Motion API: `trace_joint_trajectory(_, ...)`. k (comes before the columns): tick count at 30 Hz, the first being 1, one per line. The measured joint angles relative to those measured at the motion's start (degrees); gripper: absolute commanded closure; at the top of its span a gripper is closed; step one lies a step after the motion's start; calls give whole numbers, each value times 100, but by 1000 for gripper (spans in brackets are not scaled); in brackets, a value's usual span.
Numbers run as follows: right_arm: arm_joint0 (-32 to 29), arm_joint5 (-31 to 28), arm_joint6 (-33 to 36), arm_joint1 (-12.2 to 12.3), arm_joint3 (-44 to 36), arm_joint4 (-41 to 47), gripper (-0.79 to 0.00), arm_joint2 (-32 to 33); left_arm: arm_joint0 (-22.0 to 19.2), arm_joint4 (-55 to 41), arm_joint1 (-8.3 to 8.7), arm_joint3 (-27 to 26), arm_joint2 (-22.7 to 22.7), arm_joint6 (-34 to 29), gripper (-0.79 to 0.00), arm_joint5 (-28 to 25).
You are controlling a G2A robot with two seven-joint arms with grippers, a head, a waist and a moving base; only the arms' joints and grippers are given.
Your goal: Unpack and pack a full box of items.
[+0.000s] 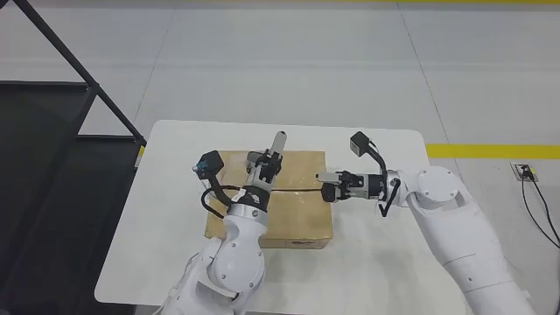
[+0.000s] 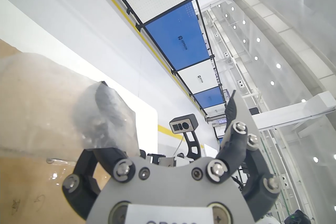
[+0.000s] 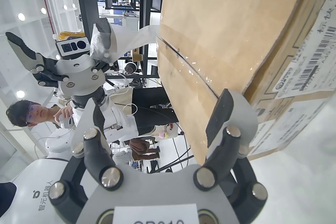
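Both left jaws and right jaws stand released. The box [image 1: 302,214], just ahead of the right jaws, seems stiff and likely heavy; grip a flap beside the slick taped seam [image 3: 183,62].

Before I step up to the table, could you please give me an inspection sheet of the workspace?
Surface: white table, carrying one box.
Job's things: cardboard box, top flaps down, glossy tape along the seam, label on one end.
Clutter: nothing seen.
Grippers: left pincer open above the box top, clear film clinging to one finger; right pincer open at the box's right edge, by the seam.
Cables: black cable looped beside the left wrist; floor cable right of the table.
Surroundings: yellow floor line; black frame left of the table.
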Motion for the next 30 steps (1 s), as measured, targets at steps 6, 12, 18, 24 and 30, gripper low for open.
trace_joint_trajectory(6,-276,-62,-36,126,-254,101,-785,371,-98,98,-70,118,74,-42,-785,48)
trace_joint_trajectory(12,-574,-42,13,245,-533,163,-785,696,-179,214,-133,232,147,-132,-785,85)
trace_joint_trajectory(18,-793,-101,40,331,-714,284,-785,931,-204,342,-189,333,206,-220,-785,104)
trace_joint_trajectory(24,-964,-136,76,408,-846,370,-785,1123,-196,602,-223,450,280,-430,-785,181)
trace_joint_trajectory(30,-1078,-158,54,464,-914,443,-785,1237,-117,929,-242,541,383,-703,-785,259)
